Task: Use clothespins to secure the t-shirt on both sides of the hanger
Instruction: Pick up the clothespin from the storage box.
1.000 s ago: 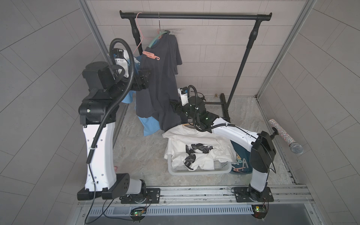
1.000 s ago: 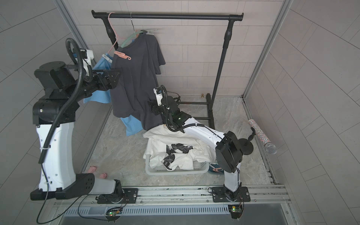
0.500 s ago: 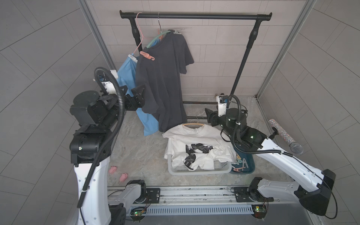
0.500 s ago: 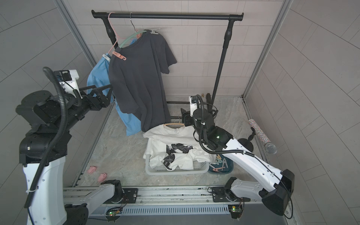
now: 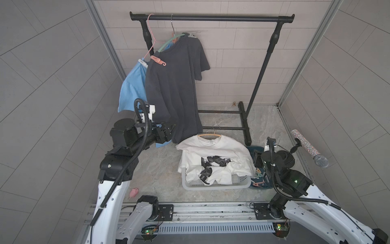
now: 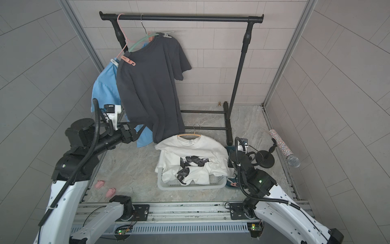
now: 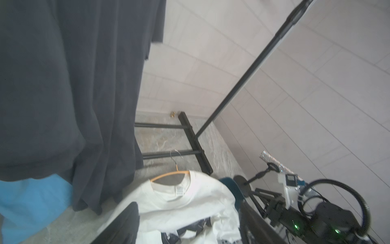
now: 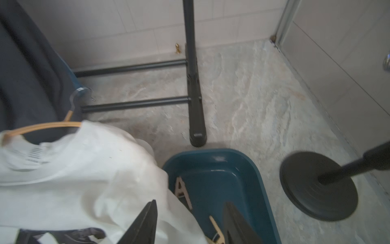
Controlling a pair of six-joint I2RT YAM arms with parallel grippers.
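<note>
A dark t-shirt (image 5: 175, 84) (image 6: 147, 84) hangs on a green hanger (image 5: 166, 43) from the rack. A pink clothespin (image 5: 158, 60) (image 6: 127, 60) grips one of its shoulders and a pale clothespin (image 5: 192, 35) the other. A white t-shirt (image 5: 213, 156) (image 8: 73, 169) on a wooden hanger (image 5: 209, 135) lies over a basket. More clothespins (image 8: 182, 190) (image 5: 258, 177) lie in a blue tray (image 8: 242, 169). My left gripper (image 5: 171, 128) (image 7: 190, 228) is open beside the dark hem. My right gripper (image 5: 256, 159) (image 8: 190, 224) is open over the tray's edge, holding nothing.
A black rack (image 5: 211, 18) stands at the back, its feet (image 8: 196, 118) near the tray. A light blue shirt (image 5: 132, 88) hangs behind the dark one. The white basket (image 5: 215, 186) sits mid-floor. A microphone (image 5: 309, 147) on a stand (image 8: 318, 186) is right. Pink pegs (image 6: 110, 191) lie on the floor.
Both arms have drawn back and down. The left gripper dropped from the dark shirt's upper side to its hem. The right gripper swung right to the blue tray. Both jaws narrowed somewhat.
</note>
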